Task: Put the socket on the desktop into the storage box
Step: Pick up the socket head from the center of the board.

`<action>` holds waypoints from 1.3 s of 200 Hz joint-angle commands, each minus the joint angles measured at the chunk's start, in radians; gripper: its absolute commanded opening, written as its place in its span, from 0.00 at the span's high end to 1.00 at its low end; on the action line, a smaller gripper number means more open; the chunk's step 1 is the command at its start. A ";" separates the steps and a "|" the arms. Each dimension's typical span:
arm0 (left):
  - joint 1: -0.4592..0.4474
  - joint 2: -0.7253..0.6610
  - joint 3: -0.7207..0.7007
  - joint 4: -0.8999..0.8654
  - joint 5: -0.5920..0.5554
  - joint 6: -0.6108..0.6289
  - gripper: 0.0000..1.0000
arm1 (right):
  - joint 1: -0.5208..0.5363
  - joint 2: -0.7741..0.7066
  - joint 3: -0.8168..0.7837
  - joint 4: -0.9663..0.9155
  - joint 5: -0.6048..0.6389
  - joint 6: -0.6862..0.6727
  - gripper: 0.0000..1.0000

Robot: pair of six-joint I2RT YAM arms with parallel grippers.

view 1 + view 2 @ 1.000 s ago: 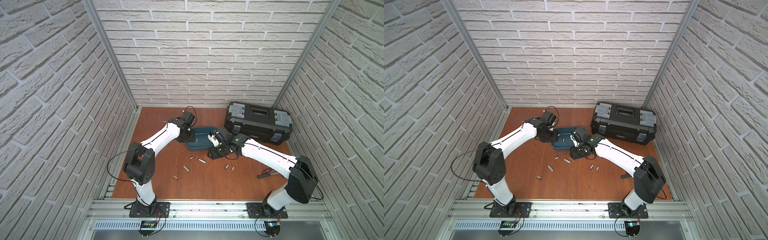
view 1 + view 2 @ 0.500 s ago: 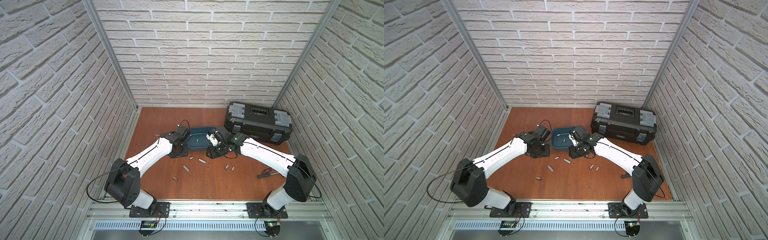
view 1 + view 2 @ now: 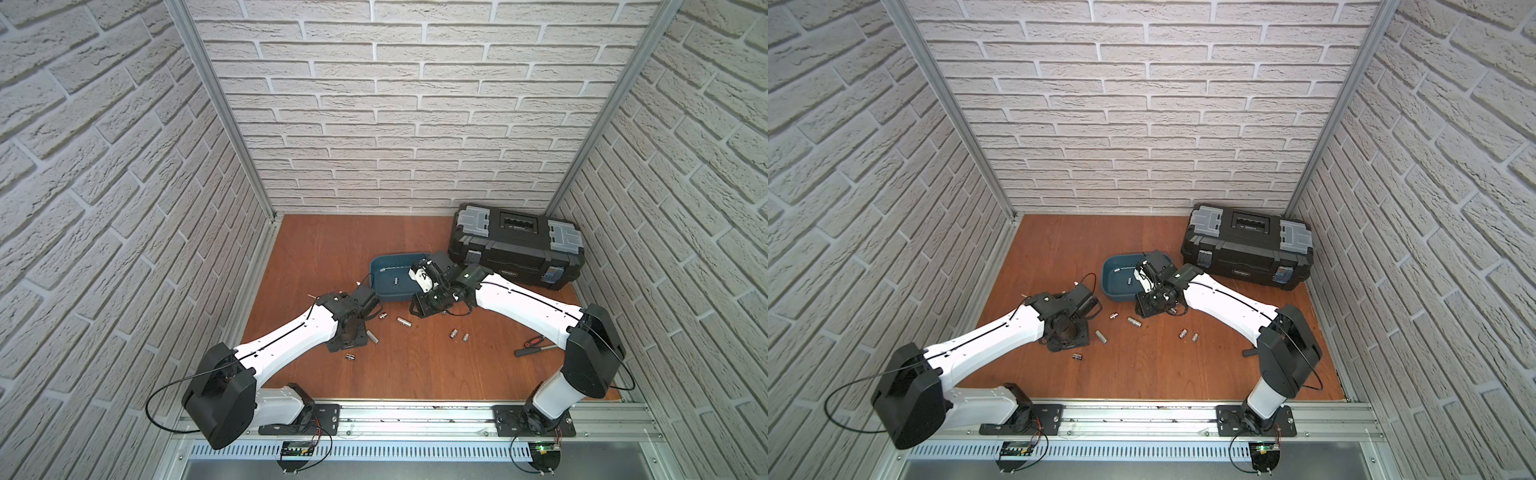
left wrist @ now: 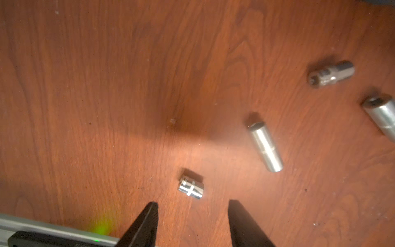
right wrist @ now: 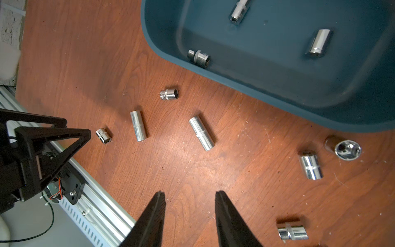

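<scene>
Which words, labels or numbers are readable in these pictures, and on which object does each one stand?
No text can be read for certain.
Black toolbox: small white print on its front, too small to read.
Sockets: no size marks can be made out in the wrist views.

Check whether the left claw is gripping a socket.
No: the left claw stands open with nothing between its tips, and the nearest short socket lies loose on the desktop just ahead of it.
</scene>
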 commanded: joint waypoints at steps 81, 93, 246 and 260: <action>-0.029 0.004 -0.109 0.137 0.086 -0.095 0.39 | -0.009 0.028 0.048 -0.018 -0.017 -0.040 0.56; -0.030 0.015 -0.109 0.138 0.090 -0.086 0.39 | -0.009 0.032 0.051 -0.023 -0.017 -0.041 0.56; 0.043 0.091 -0.140 0.156 0.090 0.053 0.42 | -0.012 0.040 0.035 0.006 -0.024 -0.014 0.56; 0.043 0.096 -0.143 0.163 0.098 0.060 0.43 | -0.010 0.041 0.034 0.005 -0.024 -0.013 0.56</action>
